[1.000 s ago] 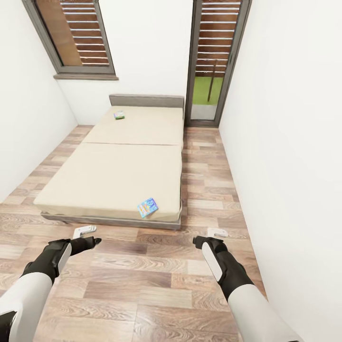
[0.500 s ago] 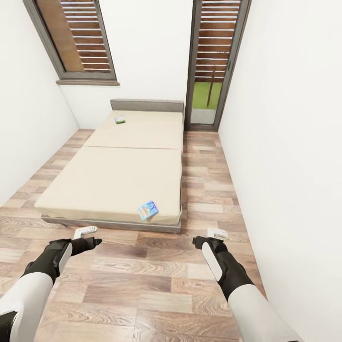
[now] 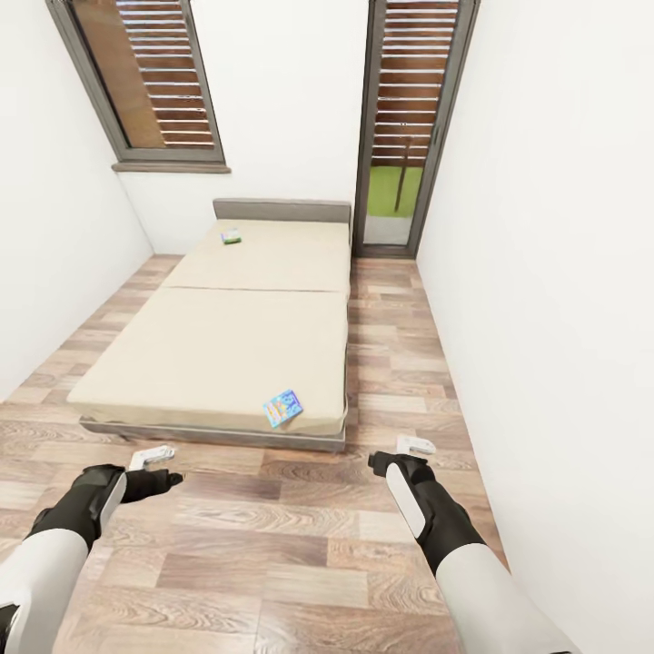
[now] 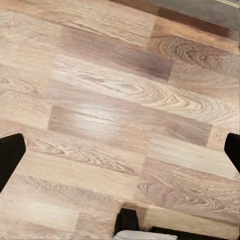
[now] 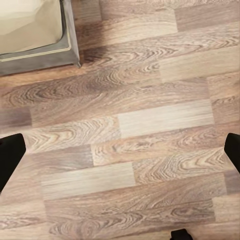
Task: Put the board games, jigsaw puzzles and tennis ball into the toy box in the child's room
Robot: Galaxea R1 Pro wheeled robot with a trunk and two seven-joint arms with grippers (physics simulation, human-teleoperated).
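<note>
A: Where are your targets?

B: Both on the bed (image 3: 218,350). One board game (image 3: 282,408), blue with yellow lettering, lies flat at the foot end near the corner closest to you. Second board game (image 3: 232,236), greenish, sits flat near the headboard (image 3: 282,211), well apart from the first.

A: Grippers?

B: Your left gripper (image 3: 151,451) hangs over the wood floor (image 3: 300,545) just short of the bed frame, fingers spread wide, nothing between them; its wrist view has fingertips (image 4: 11,157) at both edges. Your right gripper (image 3: 417,444) is the same: spread, empty, over floor near the bed's corner (image 5: 70,47).
</note>
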